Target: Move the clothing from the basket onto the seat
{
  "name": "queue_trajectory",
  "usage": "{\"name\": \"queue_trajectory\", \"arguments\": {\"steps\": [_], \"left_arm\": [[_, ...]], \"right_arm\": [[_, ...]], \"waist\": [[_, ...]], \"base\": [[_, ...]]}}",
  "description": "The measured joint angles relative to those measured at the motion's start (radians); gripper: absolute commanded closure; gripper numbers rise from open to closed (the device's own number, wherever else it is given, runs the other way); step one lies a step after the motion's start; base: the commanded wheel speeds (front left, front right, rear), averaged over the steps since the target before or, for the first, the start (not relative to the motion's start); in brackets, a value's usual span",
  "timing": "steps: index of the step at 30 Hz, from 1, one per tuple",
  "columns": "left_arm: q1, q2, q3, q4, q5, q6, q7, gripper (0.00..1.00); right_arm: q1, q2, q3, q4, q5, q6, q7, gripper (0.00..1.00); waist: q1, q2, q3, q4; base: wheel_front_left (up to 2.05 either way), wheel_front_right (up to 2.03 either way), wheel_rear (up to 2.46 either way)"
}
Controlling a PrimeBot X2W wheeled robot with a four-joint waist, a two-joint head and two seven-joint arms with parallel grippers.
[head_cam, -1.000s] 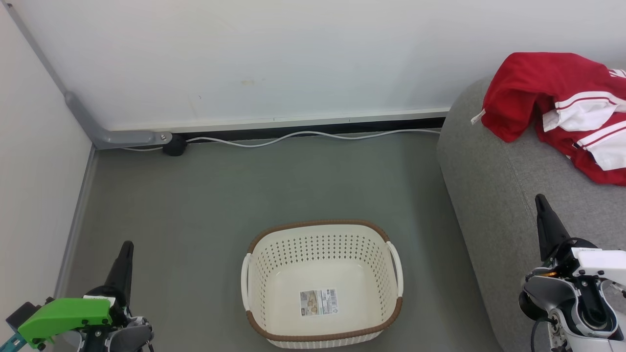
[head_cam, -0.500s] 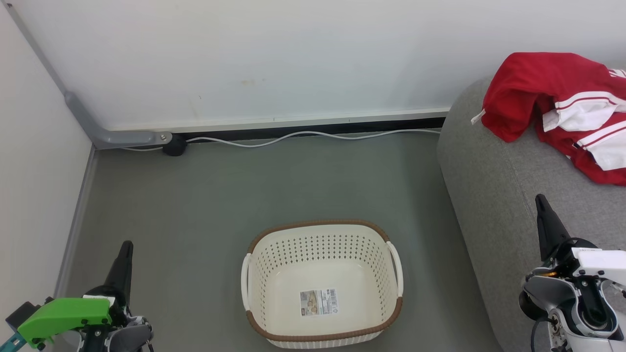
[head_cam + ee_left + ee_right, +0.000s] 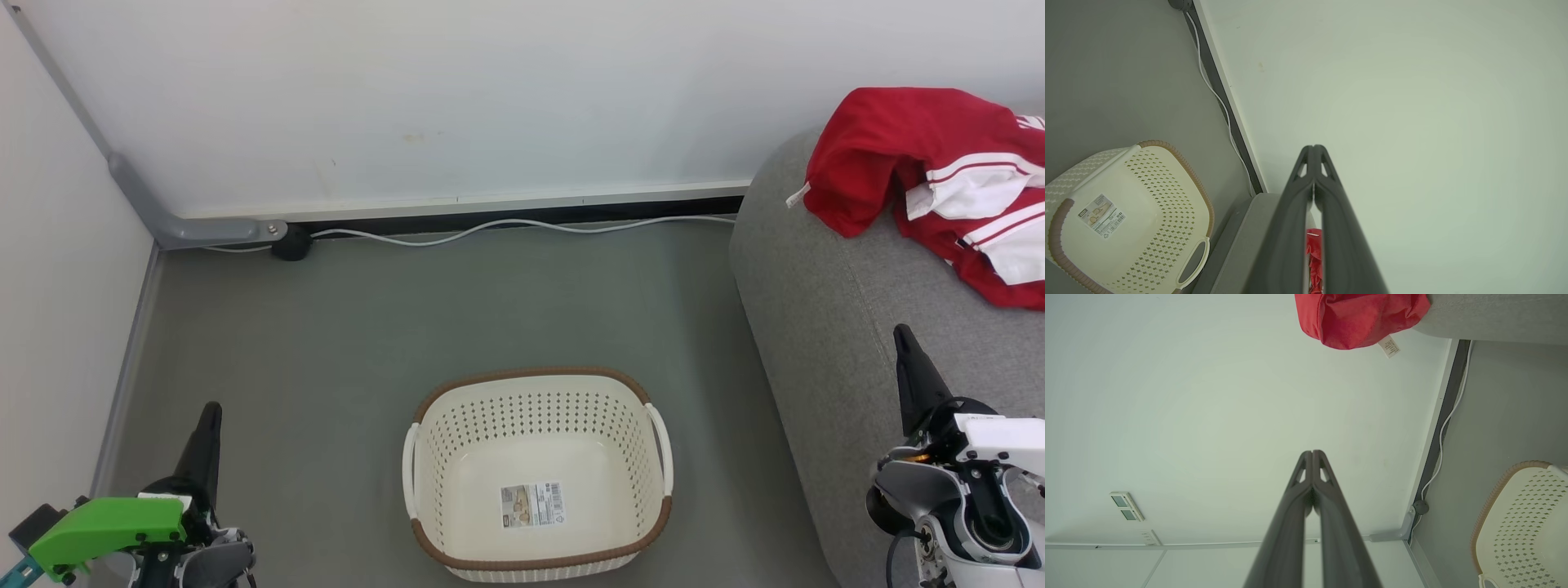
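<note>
At lower left of the head view, the robot's left claw (image 3: 211,411) points up, its two dark fingers pressed together tip to tip and gripping nothing. A bright green cover (image 3: 106,527) sits on the arm just below it.

Behind it, a grey conduit (image 3: 143,200) runs down the corner of the white wall (image 3: 457,98) and bends along its foot. It ends beside a small black round fitting (image 3: 291,242). From there a white cable (image 3: 522,224) trails rightward along the base of the wall.

In the centre, the basket (image 3: 522,373) stands upright on the grey floor (image 3: 367,318). It is cream and perforated, with a brown rim and a white handle on either side, and its bare bottom carries a small printed label (image 3: 531,504).

To the right, near the basket but apart from it, rises the rounded end of the light-grey seat (image 3: 816,327). The clothing (image 3: 890,139), red with white stripes and panels, lies heaped on top of the seat at its far end by the wall. One fold droops over the rounded edge, and a small white tag (image 3: 796,196) hangs from it.

At lower right, the right claw (image 3: 902,333) stands over the near part of the seat, well apart from the clothing. Its fingers are likewise closed on each other with nothing held. In the right wrist view the tips meet against the white wall.
</note>
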Motion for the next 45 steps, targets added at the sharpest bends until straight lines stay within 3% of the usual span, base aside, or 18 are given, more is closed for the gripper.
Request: {"name": "queue_trajectory", "arguments": {"steps": [45], "left_arm": [[-0.014,-0.005,0.003,0.003,0.0,-0.003,0.0,1.0]], "right_arm": [[0.0,0.0,0.0,0.0,0.0,0.0,0.0,1.0]], "waist": [[0.0,0.0,0.0,0.0]], "base": [[0.0,0.0,0.0]]}}
